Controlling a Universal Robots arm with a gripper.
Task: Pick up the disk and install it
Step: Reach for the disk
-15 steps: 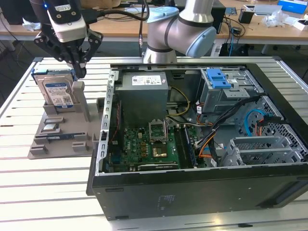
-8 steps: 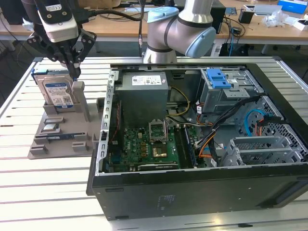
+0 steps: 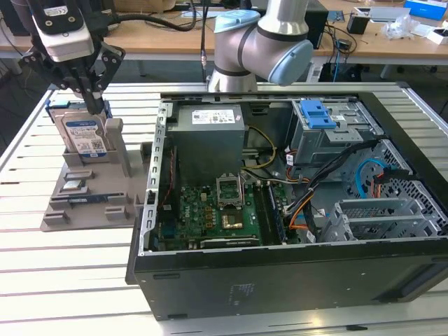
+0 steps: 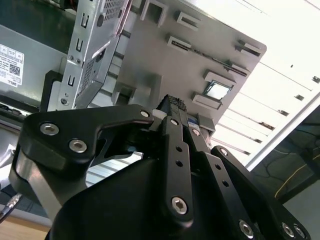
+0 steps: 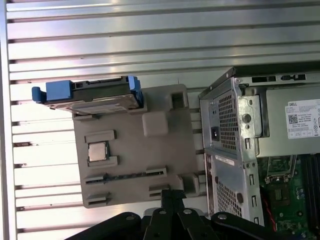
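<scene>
Silver metal framed by a blue rail, the one disk (image 3: 82, 136) stands on edge in a slot of a single grey fixture (image 5: 135, 130), at the end farther from the exterior camera. The fixture lies on the slatted table (image 3: 70, 273) at the exterior view's left. The disk's labelled face looks toward that camera and its top edge runs level, crosswise to the neighbouring case wall. Its lower part sits in the slot, and the long axis runs upright. The fixture also carries one processor chip (image 5: 97, 151) in a square recess. The one open computer case (image 3: 280, 283) contains one green motherboard (image 3: 210, 210), one grey power supply (image 3: 208, 143) and one blue latch (image 3: 315, 112) on a drive cage. The gripper (image 3: 96, 106) hangs above the fixture, apart from the disk, its fingers drawn together on nothing.
</scene>
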